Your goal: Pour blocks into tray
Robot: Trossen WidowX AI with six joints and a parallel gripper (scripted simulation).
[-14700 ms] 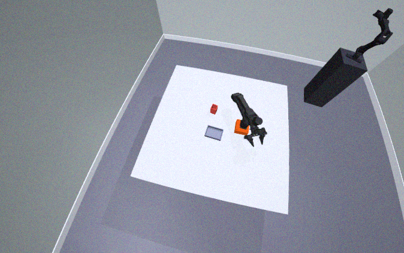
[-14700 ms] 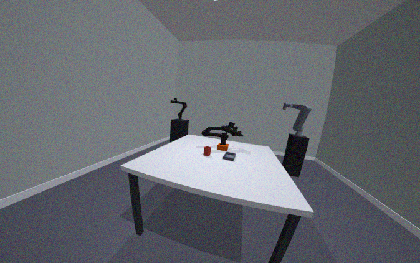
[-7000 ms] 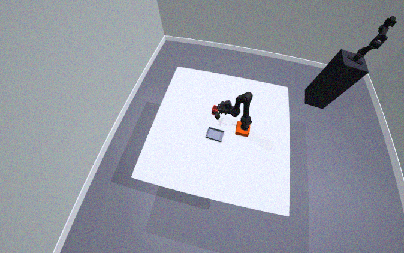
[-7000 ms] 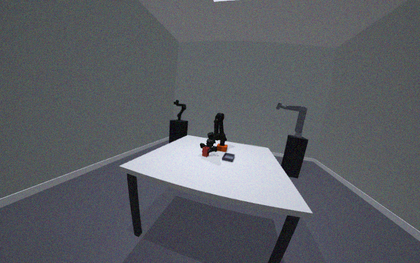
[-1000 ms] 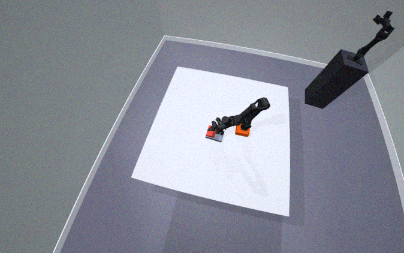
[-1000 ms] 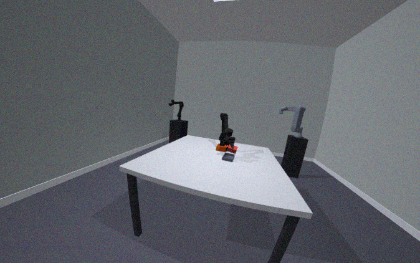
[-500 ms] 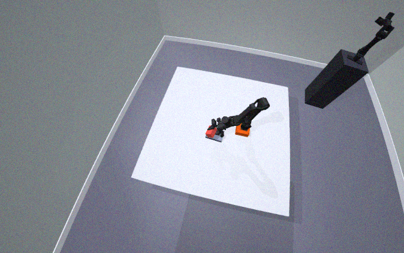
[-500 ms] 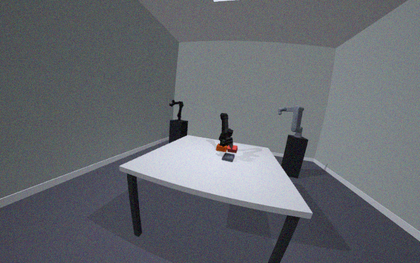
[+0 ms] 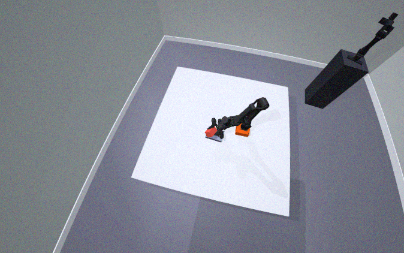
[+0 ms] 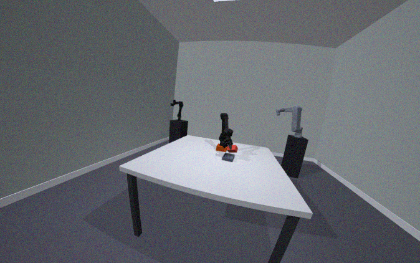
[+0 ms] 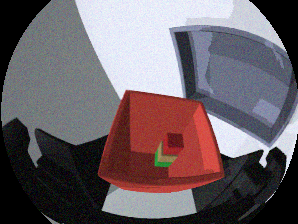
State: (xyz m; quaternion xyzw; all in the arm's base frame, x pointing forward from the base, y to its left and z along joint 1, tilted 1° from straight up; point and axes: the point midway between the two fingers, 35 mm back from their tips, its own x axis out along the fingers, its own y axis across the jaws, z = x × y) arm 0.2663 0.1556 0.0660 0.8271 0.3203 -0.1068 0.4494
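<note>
Over white worktop (image 9: 180, 105) (image 10: 187, 168) (image 11: 125, 40), gripping tilted red cup (image 9: 210, 132) (image 10: 232, 149) (image 11: 165, 115) between part-open fingers (image 9: 217, 129) (image 10: 229, 146), blocks (image 11: 174, 142) inside; to tip toward tray (image 9: 214, 139) (image 10: 227, 160) (image 11: 230, 118), upper right in wrist view.

the wrist view cuts off the tray's (image 11: 240, 75) right edge.

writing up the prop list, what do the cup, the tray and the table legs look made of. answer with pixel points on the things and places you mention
Cup (image 9: 211, 132) (image 10: 233, 149) (image 11: 160, 117): probably matte plastic, given its even red walls and crisp edges.
Tray (image 9: 214, 139) (image 10: 228, 157) (image 11: 240, 75): grey, perhaps smooth plastic or painted metal; it shows flat shading, no grain.
Table legs (image 10: 134, 205): dark and dull, painted metal or wood; the look doesn't settle it.
</note>
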